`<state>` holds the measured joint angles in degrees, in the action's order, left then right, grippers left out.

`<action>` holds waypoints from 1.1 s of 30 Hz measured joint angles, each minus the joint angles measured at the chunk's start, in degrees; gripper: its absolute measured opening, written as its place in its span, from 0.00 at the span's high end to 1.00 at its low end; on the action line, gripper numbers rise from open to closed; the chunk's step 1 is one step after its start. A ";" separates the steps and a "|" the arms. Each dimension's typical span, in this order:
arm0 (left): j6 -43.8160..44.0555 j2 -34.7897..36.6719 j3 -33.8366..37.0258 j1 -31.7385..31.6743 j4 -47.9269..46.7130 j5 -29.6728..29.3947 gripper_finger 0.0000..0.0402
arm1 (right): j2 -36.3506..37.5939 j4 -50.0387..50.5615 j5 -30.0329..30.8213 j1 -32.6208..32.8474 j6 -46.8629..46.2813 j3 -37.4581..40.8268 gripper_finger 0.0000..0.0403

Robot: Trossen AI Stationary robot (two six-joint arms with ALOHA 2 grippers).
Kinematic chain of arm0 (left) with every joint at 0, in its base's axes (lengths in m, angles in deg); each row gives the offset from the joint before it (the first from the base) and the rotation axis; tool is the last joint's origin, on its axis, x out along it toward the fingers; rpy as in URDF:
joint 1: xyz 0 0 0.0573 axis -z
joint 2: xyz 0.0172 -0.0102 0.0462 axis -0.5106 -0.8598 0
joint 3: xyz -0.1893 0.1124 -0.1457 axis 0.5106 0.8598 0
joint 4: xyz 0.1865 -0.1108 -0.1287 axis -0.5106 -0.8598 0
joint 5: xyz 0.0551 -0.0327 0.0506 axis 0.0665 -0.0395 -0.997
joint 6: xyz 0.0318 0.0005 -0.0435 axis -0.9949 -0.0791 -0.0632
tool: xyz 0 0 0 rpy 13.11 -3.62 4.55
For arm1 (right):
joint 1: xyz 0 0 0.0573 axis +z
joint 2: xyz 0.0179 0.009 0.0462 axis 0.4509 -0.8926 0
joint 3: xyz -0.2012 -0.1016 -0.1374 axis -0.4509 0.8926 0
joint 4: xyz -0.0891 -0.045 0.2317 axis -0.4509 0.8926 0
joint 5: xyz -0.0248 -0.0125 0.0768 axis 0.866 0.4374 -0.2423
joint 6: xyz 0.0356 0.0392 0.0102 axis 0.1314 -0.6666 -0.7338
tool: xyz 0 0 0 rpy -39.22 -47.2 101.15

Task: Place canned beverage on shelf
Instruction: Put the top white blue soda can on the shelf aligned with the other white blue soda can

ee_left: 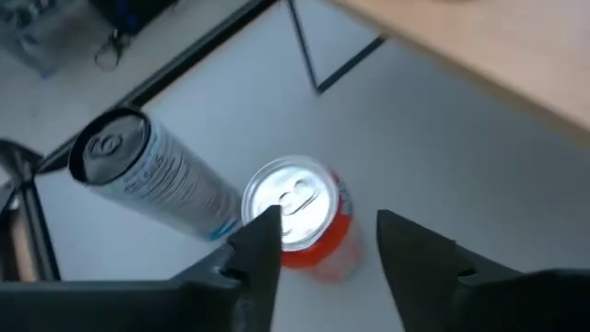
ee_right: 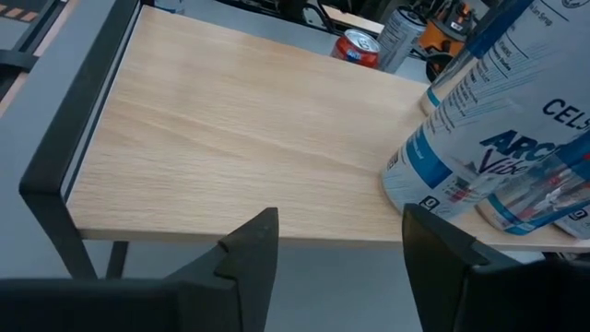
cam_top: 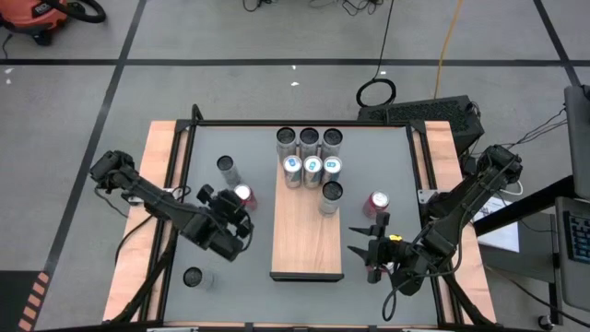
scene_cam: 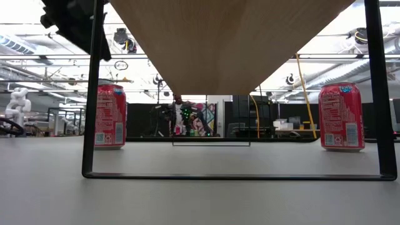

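Observation:
The shelf [cam_top: 307,235] is a light wood-grain board on a thin dark frame, standing on the table's middle. Several tall cans [cam_top: 312,166] stand on its far end. A red can [cam_top: 243,195] stands upright on the table left of the shelf, next to a tall silver can [cam_top: 227,169]. My left gripper [cam_top: 238,210] is open just above and on the near side of this red can [ee_left: 300,217]. A second red can [cam_top: 376,203] stands right of the shelf. My right gripper [cam_top: 361,242] is open and empty, near this can, pointing at the shelf [ee_right: 240,138].
A dark-topped can [cam_top: 192,277] stands at the table's near left. In the low view the shelf's dark frame leg [scene_cam: 92,94] stands in front of the left red can [scene_cam: 110,117]. The near half of the board is bare. Pale wooden strips [cam_top: 161,175] edge the table.

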<state>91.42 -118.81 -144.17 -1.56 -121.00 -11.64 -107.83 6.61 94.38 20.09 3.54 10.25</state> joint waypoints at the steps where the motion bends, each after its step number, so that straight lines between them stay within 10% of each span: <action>1: -0.44 0.02 0.00 -0.91 -0.37 1.39 0.53 | 0.00 0.00 0.00 0.01 0.02 0.00 0.58; 9: -7.54 0.31 0.00 -4.64 -0.83 4.55 0.29 | 0.00 0.03 -1.15 0.00 0.54 0.00 0.58; 18: -11.69 0.31 0.00 -2.74 0.27 3.51 0.26 | 0.00 0.04 -1.33 0.09 0.45 0.00 0.58; 33: 10.31 6.02 -0.37 -6.73 -15.57 0.15 0.26 | 0.00 0.02 -2.62 0.11 1.09 0.00 0.58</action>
<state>101.74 -112.80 -144.54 -8.29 -136.58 -11.49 -107.83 6.63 91.75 20.19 4.63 10.25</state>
